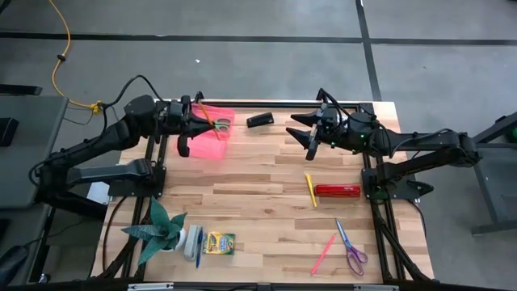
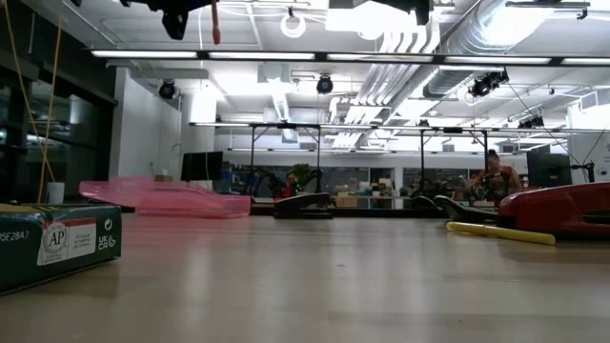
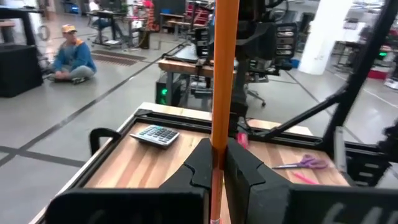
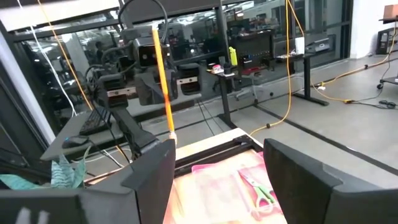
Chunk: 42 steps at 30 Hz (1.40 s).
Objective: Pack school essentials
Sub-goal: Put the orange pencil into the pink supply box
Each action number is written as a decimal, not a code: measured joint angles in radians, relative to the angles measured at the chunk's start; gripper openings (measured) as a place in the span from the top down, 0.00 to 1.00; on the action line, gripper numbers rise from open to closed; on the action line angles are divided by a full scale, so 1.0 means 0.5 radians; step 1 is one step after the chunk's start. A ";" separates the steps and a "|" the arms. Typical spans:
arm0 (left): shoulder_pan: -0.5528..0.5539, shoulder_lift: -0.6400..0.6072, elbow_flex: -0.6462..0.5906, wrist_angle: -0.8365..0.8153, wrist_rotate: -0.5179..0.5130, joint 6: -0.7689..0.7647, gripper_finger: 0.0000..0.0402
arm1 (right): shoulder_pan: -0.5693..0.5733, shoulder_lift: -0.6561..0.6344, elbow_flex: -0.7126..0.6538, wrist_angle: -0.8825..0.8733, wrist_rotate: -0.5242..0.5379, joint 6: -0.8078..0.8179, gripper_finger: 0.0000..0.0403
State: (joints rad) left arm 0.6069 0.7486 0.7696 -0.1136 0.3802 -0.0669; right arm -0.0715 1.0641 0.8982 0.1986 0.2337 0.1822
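While both arms hang high over the far end of the table (image 1: 250, 190), its pale wood planks carry most of the stationery well away from either gripper. The room behind is a big workshop with a grey floor, ceiling strip lights and benches; a person in a cap (image 3: 73, 55) sits on the floor far beyond the left gripper.

The left gripper (image 3: 216, 163) has its fingers pressed together on an orange pencil (image 3: 222, 81), held upright between them. Right below and just beside it lies a pink pouch (image 1: 212, 129), lying open, with green-handled scissors (image 4: 257, 189) inside.

The right gripper (image 1: 309, 133) faces the left one across the table's far end, fingers spread, nothing between them. Between the two grippers, a calculator (image 1: 259, 120) rests on the wood.

On the near side of the right gripper lie a yellow pencil (image 1: 310, 190) and, touching it or just beside it, a red bar (image 1: 338, 191). Farther toward the near edge sit purple-handled scissors (image 1: 350, 247) and a pink pencil (image 1: 323, 254).

Well to the near side of the left gripper stand a green plant (image 1: 157, 230), a blue pen (image 1: 198, 245) and a crayon box (image 1: 219, 242), side by side.
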 joint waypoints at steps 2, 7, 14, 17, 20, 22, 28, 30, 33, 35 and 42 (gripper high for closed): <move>0.000 0.010 0.000 -0.006 -0.070 0.000 1.00 | 0.000 0.000 0.000 0.000 -0.001 0.000 0.41; 0.049 0.238 0.201 -0.349 -0.336 0.129 1.00 | -0.001 0.000 0.000 0.000 -0.002 0.000 0.41; 0.373 0.869 0.648 -1.007 -0.834 0.246 1.00 | -0.001 0.000 0.000 -0.069 -0.002 0.001 0.41; 0.517 1.079 0.637 -0.982 -0.834 0.156 1.00 | -0.001 0.001 0.000 -0.115 -0.002 0.001 0.41; 0.591 1.250 0.614 -1.036 -0.957 0.294 1.00 | -0.001 0.001 0.000 -0.136 -0.002 0.001 0.41; 0.597 1.373 0.624 -1.066 -1.066 0.378 1.00 | -0.002 0.001 0.000 -0.139 -0.002 0.000 0.41; 0.553 1.659 0.665 -1.136 -1.373 0.721 1.00 | -0.002 0.001 0.000 -0.174 -0.002 -0.006 0.41; 0.536 1.729 0.665 -1.145 -1.448 0.862 1.00 | -0.002 0.002 0.000 -0.193 -0.002 -0.001 0.41; 0.518 1.805 0.669 -1.157 -1.475 0.980 1.00 | -0.002 0.002 0.000 -0.231 -0.002 -0.001 0.41; 0.510 1.852 0.668 -1.194 -1.471 1.062 1.00 | -0.002 0.002 0.000 -0.234 -0.002 -0.001 0.41; 0.483 1.992 0.668 -1.182 -1.547 1.307 1.00 | -0.002 0.002 0.000 -0.243 -0.001 0.001 0.41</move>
State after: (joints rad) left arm 0.8485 1.7448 1.1038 -0.7044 -0.3935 0.5865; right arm -0.0723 1.0649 0.8982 0.0772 0.2331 0.1824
